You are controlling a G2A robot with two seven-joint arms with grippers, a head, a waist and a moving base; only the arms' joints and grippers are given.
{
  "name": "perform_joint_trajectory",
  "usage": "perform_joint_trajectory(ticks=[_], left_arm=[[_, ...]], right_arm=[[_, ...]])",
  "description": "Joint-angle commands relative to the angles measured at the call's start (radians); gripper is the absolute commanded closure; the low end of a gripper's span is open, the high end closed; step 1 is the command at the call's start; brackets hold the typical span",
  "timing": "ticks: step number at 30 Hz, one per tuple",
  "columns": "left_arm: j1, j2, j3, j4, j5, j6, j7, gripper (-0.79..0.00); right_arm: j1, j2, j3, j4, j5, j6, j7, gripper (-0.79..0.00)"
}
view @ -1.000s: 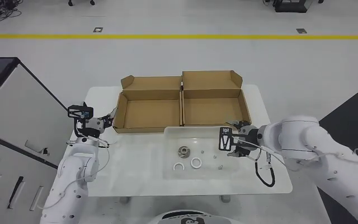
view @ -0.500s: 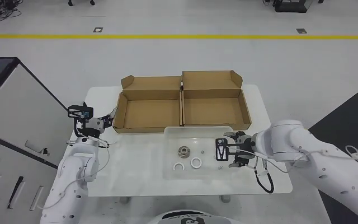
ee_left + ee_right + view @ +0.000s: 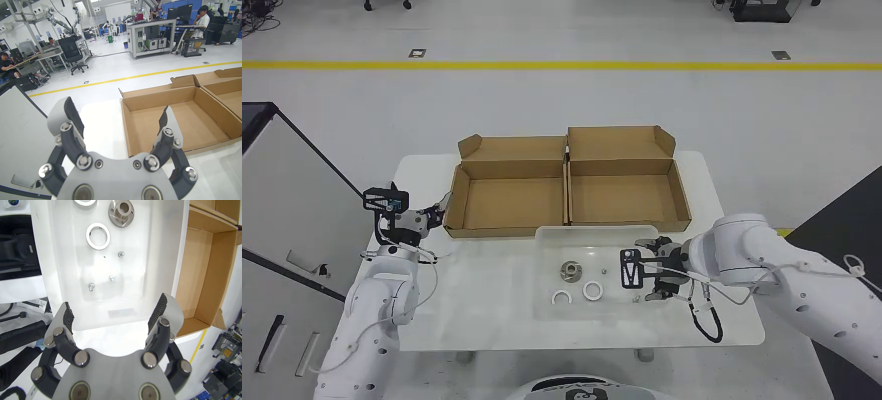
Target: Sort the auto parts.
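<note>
Hovering over white tray (image 3: 136,256), right jaws apart.

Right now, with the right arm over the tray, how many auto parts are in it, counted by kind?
In the white tray:
flanged hub: 1
rings: 2
small bolts: 3
Total: 6
</note>
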Motion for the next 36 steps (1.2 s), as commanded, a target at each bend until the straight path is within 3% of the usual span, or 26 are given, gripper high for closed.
perform_joint_trajectory(ticks=[1, 20, 27, 36], left_arm=[[0.0, 0.0, 0.0, 0.0, 0.0, 0.0, 0.0, -0.785], [0.0, 0.0, 0.0, 0.0, 0.0, 0.0, 0.0, -0.785], [0.0, 0.0, 0.0, 0.0, 0.0, 0.0, 0.0, -0.785], [0.0, 0.0, 0.0, 0.0, 0.0, 0.0, 0.0, -0.785]], right_arm=[[0.0, 0.0, 0.0, 0.0, 0.0, 0.0, 0.001, -0.785], [0.015, 0.006, 0.009, -0.058, -0.036, 0.008, 0.033, -0.785], [0.112, 0.006, -0.116, -0.051, -0.021, 0.068, 0.094, -0.785], [0.29, -0.027, -0.285, 0.008, 0.089, 0.122, 0.148, -0.785]])
